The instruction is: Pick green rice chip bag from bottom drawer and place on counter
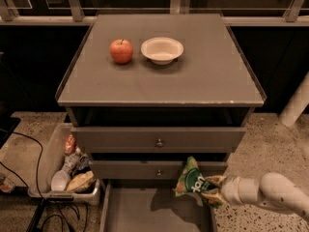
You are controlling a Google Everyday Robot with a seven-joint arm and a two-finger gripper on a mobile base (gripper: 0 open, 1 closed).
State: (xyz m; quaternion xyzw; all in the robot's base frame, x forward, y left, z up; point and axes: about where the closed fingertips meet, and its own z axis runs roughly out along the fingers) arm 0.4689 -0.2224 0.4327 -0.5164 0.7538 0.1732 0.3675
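The counter (203, 76) looks matt grey metal; the green rice chip bag (188, 181) glossy, crinkly film, pinched by the gripper (210, 190), seemingly smooth pale plastic, below the counter's front right corner.

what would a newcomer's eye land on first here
The green rice chip bag, pinched in the gripper at the lower right of the view, hangs above the open bottom drawer. On the far part of the counter sit a red apple and, just beside it, a white bowl.

The gripper (210, 190) pinches the bag (189, 181) by its right edge, upright above the open drawer's (140, 212) right side.
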